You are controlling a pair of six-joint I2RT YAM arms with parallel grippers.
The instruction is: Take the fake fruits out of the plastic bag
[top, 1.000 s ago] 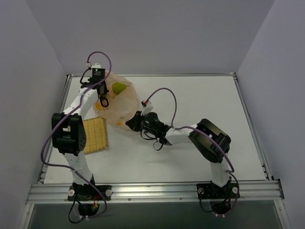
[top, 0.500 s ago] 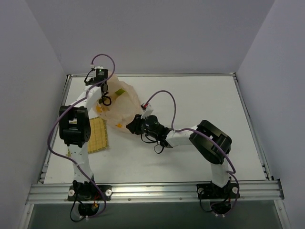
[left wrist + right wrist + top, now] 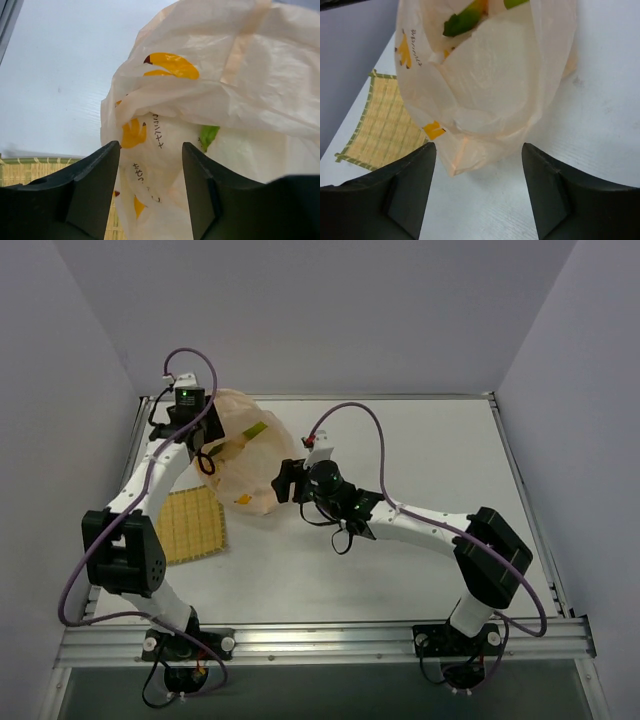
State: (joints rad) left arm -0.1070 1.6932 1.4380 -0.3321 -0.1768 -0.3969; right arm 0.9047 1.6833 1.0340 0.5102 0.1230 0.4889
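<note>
The plastic bag (image 3: 248,455) lies crumpled on the white table at the back left, pale peach with orange-yellow marks. A green fake fruit (image 3: 256,430) shows through its film, again in the left wrist view (image 3: 207,136) and in the right wrist view (image 3: 462,21). My left gripper (image 3: 205,436) stands open at the bag's left edge, and the bag (image 3: 210,90) fills the view ahead of the gripper (image 3: 150,150). On the bag's near right side my right gripper (image 3: 284,481) is open wide, with the bag's lower corner (image 3: 470,150) just ahead of the gripper (image 3: 477,150).
A square yellow woven mat (image 3: 190,525) lies flat on the table in front of the bag's left side, and its corner shows in the right wrist view (image 3: 377,125). Grey walls rise close behind and to the left of the bag.
Both grippers have gone from shut to open and let go of the bag. The right arm has stretched out and its wrist has moved up. The left wrist has shifted left.
</note>
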